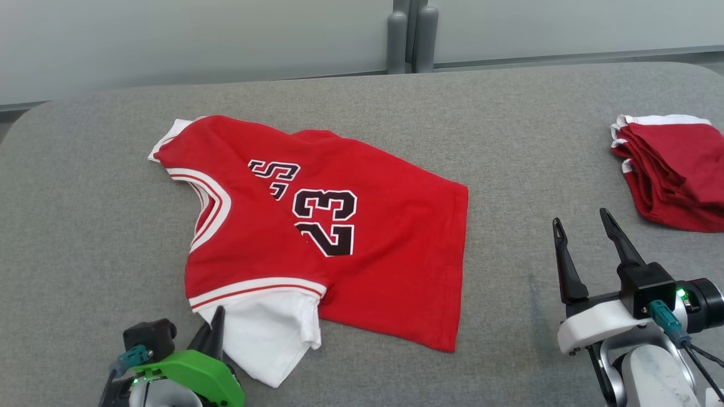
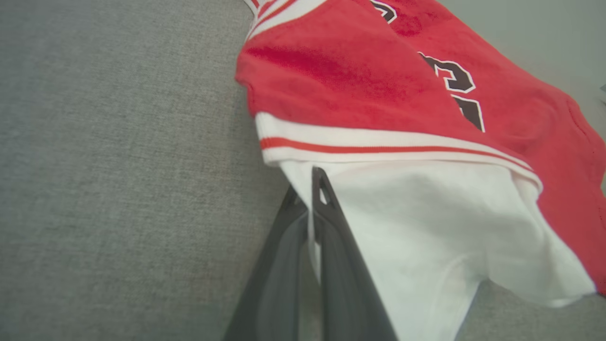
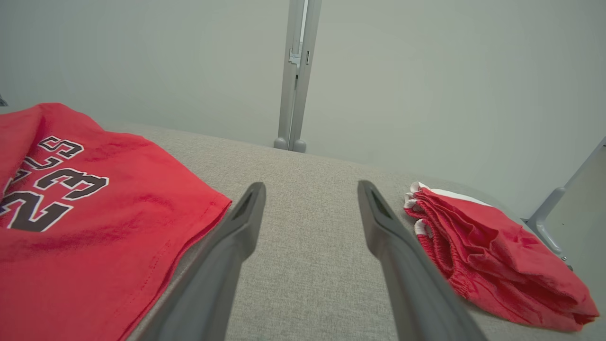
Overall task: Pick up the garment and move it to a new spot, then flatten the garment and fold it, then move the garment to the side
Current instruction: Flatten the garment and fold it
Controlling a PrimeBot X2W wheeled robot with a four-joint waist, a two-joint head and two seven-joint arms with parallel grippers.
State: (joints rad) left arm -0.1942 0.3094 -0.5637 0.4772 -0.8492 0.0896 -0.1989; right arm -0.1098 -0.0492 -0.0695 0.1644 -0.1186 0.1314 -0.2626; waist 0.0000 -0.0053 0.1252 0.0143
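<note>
The left claw [image 2: 307,189] is clamped on the jersey's [image 1: 384,237] white near corner, the cloth running ahead and to its right, while the right claw [image 1: 582,220], jaws apart, has it off to its left.

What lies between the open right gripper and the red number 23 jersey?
Bare grey cloth table separates the right gripper from the red jersey, seen in the head view.
</note>
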